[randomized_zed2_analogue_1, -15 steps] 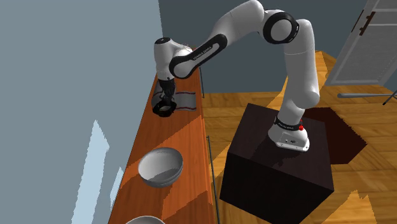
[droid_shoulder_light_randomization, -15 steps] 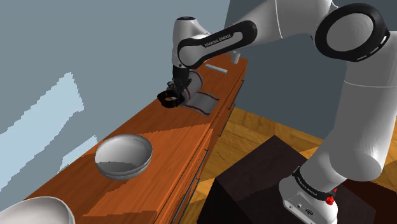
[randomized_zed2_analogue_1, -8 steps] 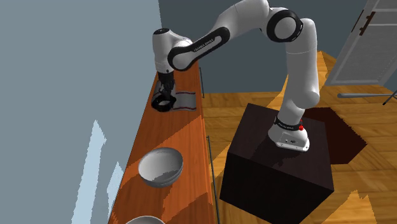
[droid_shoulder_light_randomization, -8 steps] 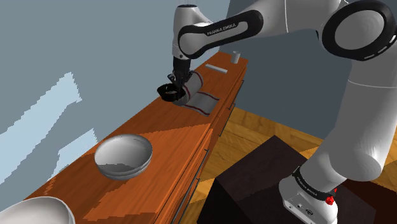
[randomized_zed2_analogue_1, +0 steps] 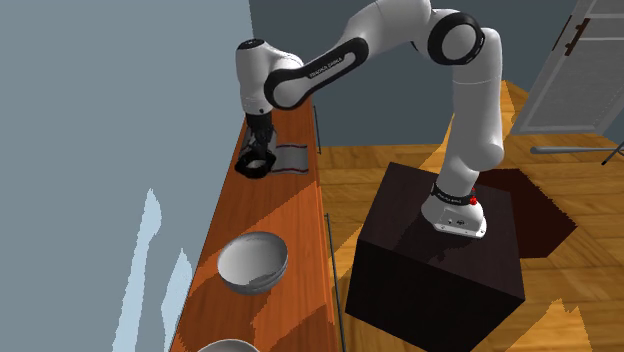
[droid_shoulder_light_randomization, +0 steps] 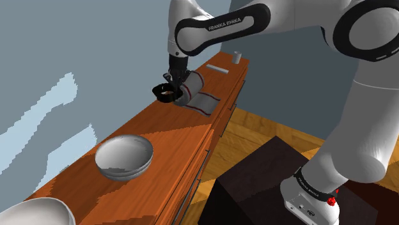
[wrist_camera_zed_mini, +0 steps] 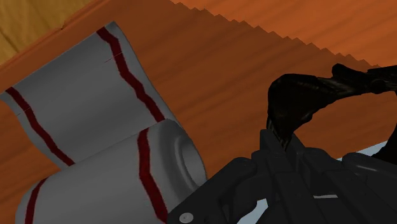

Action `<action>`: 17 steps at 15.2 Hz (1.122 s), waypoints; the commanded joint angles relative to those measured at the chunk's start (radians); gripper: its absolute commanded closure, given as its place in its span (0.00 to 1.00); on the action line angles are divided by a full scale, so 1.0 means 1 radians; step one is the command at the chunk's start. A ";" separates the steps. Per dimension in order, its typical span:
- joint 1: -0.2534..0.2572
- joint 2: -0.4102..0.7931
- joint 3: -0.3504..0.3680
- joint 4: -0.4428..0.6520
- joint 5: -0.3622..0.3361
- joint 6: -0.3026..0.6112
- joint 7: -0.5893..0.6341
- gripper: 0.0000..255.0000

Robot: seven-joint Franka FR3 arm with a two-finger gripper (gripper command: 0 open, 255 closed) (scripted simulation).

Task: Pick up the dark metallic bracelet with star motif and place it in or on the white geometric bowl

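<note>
Already the first half looks done: the gripper [droid_shoulder_light_randomization: 172, 87] is clamped on the bracelet [droid_shoulder_light_randomization: 164, 93], and in the shoulder view the ring hangs clear of the desk [droid_shoulder_light_randomization: 172, 137], above its far end and just beside a grey cloth with red stripes [droid_shoulder_light_randomization: 199, 100] that lies partly rolled there. What is left, as I judge it, is the whole carry and the release: the bowl [droid_shoulder_light_randomization: 125, 156] sits well apart from the gripper, much further along the desk toward the shoulder view's lower left, and nothing lies in it. From the wrist view the bracelet [wrist_camera_zed_mini: 299, 95] reads as a near-black, faintly glossy loop, thick and lumpy where the fingers pinch it and thinning to a narrow band as it curves away over the orange-brown wood; a star motif cannot be made out. It hangs a little askew from the grip, not level, so a slow, steady carry toward the pale grey bowl seems wise
</note>
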 commanded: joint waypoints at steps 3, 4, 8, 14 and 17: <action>0.053 -0.014 0.026 -0.015 -0.008 -0.005 0.083 1.00; 0.067 -0.016 0.033 -0.017 -0.011 -0.007 0.105 1.00; 0.126 -0.013 0.060 -0.011 -0.023 -0.018 0.194 1.00; 0.219 0.018 0.097 0.036 -0.046 -0.047 0.327 1.00; 0.269 0.045 0.114 0.077 -0.061 -0.068 0.393 1.00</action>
